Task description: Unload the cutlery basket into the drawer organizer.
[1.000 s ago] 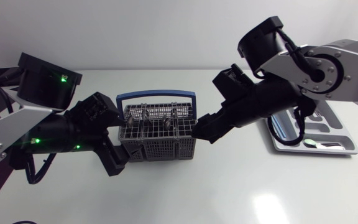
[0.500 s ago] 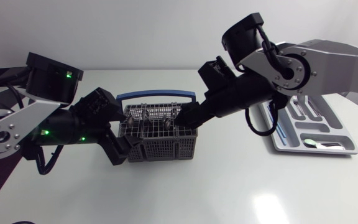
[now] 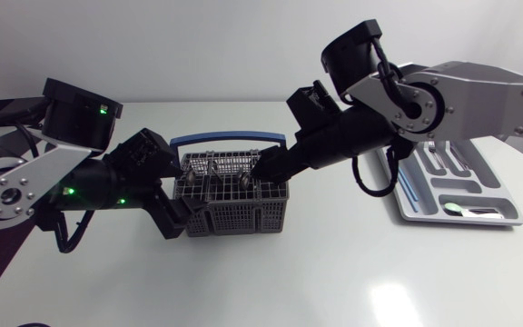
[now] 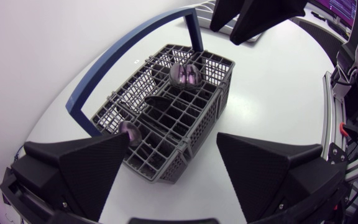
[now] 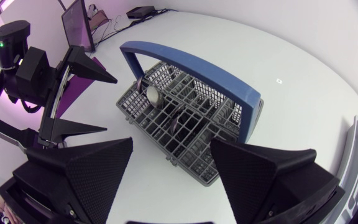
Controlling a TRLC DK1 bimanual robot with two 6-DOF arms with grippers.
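Both wide open at the cutlery basket (image 3: 234, 207).
Left pincer (image 4: 173, 143) at its left end, right pincer (image 5: 171, 148) over its right end; drawer organizer (image 3: 508, 216) well apart.

Not much for us to list here besides the surface (image 3: 334, 272) itself. It's plain white, smooth and a bit glossy, and it fills most of the head view down to the lower edge. We can see a soft patch of glare (image 3: 390, 300) on it toward the lower right of the frame. Its far edge runs across the upper part. In the wrist views we spot one tiny speck (image 5: 279, 79) on it, too small to tell what it is.
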